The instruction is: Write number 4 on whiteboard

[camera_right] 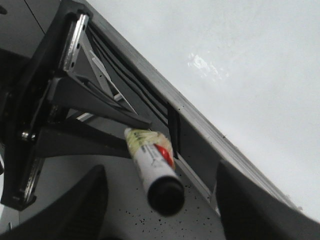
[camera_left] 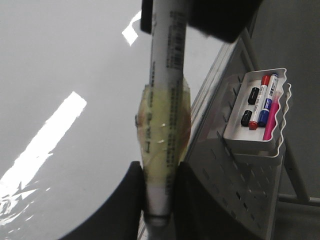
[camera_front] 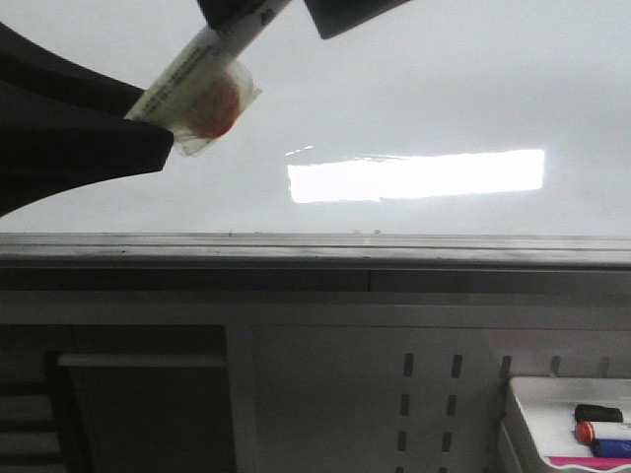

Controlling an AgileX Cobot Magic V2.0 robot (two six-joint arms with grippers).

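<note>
- The whiteboard fills the upper half of the front view, and I can see no ink on it anywhere: only a bright strip of glare at centre. No stroke of the 4 has been drawn, as far as these views reach, so the whole figure is left to do.
- The marker sits in the upper left of the front view, wrapped in yellowish tape with a red patch showing through it.
- The left gripper is clamped on the marker's taped end; the dark fingers press it from both sides at the bottom of the left wrist view.
- The marker's long axis runs on a slant in the front view, from the gripper at left up and right to the top edge. Which end carries the tip I cannot say for sure; its upper end disappears behind a dark shape there.
- The right gripper stands wide, the marker's dark end between its fingers but not yet gripped, lower centre of the right wrist view.
- A tray of spare markers hangs at the lower right, below the ledge.
</note>
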